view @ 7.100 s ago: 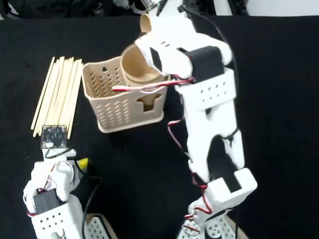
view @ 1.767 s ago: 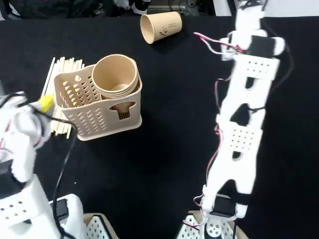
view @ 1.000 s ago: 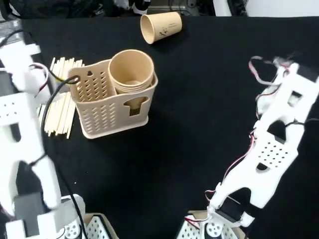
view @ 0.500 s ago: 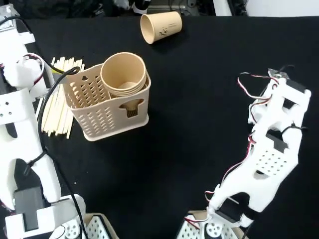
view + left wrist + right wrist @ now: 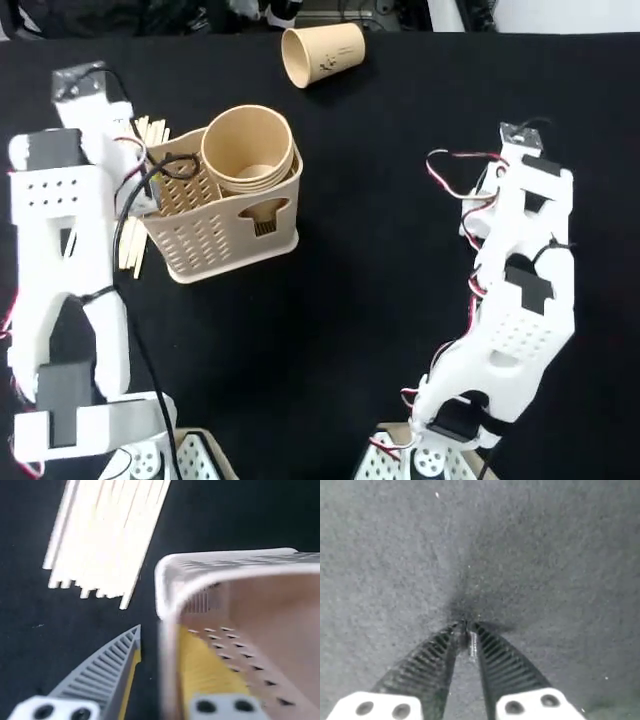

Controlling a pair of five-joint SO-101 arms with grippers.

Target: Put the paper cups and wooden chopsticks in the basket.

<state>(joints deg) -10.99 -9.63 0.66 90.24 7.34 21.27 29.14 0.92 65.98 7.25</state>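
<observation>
Standing upright on the black surface (image 5: 380, 150): basket (image 5: 222, 235), with a nested stack of paper cups (image 5: 248, 150) mouth-up in its right-hand compartment. Lying on its side near the far edge, well apart from the basket: one more cup (image 5: 322, 52), mouth toward the left. Spread flat just beside the basket's left wall: chopsticks (image 5: 107, 535), partly hidden from above by the left arm (image 5: 60, 230). Noted left tool (image 5: 160, 630) apart, astride the basket's wall, yellow finger (image 5: 200, 665) inside, grey finger (image 5: 112, 670) outside; contact with the wall unclear. Noted right tool (image 5: 467, 636) together, holding nothing, tips down on bare surface, well to the right of the basket.
</observation>
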